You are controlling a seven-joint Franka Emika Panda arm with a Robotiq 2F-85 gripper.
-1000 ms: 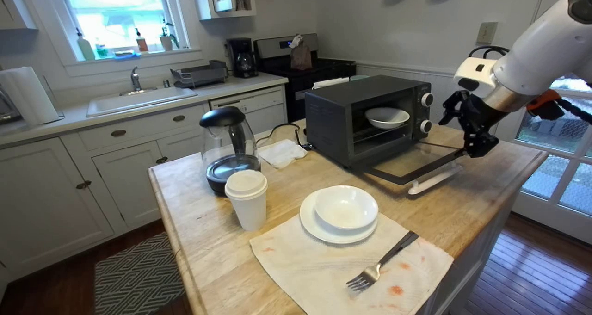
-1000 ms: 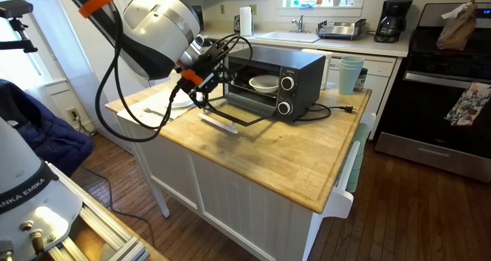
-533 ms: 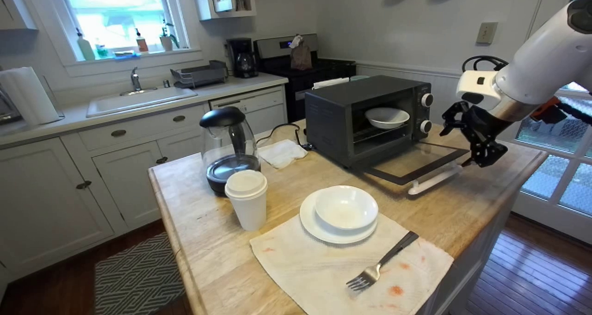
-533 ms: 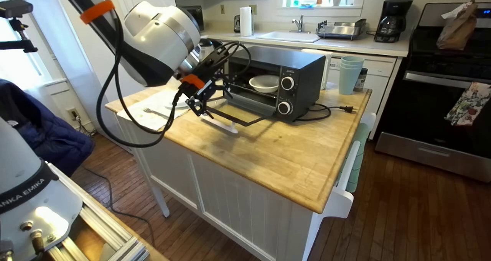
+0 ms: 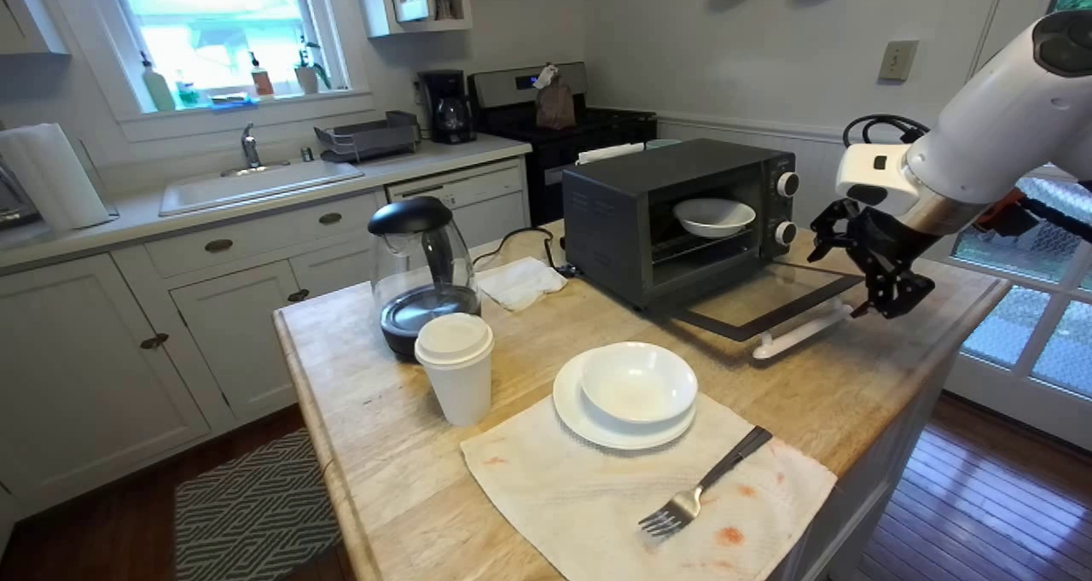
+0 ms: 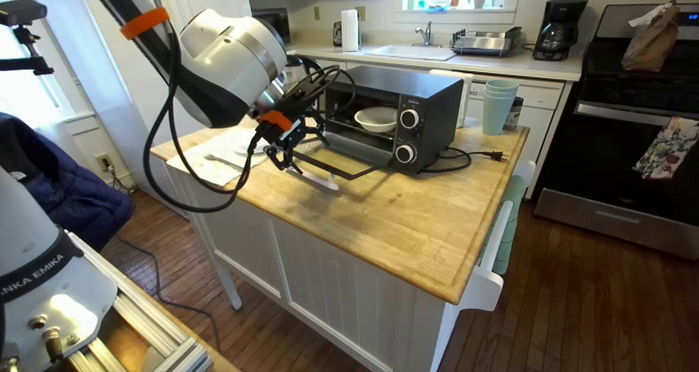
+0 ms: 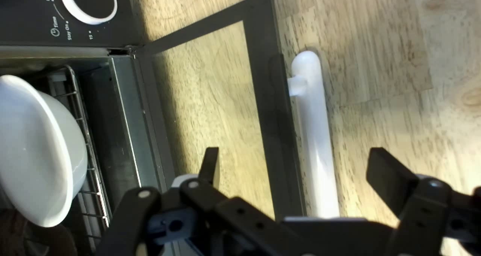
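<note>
Handle (image 7: pixel 316 135) seemingly props oven door (image 7: pixel 268 79) off bench (image 7: pixel 383 79); end effector (image 7: pixel 293 164) nearby, fingers apart, gripping nothing; rack (image 7: pixel 94 173) carries bowl (image 7: pixel 37 147).

Panel (image 7: pixel 26 21) on the toaster oven (image 6: pixel 409 136) says "Time", "Stay On", "15" and "0" around the knob (image 7: pixel 90 3) near its bottom edge. Robot base (image 6: pixel 52 271) says "ANKA EMIKA", start cut off. Logo (image 6: pixel 413 101) by the panel's top edge's too tiny.
</note>
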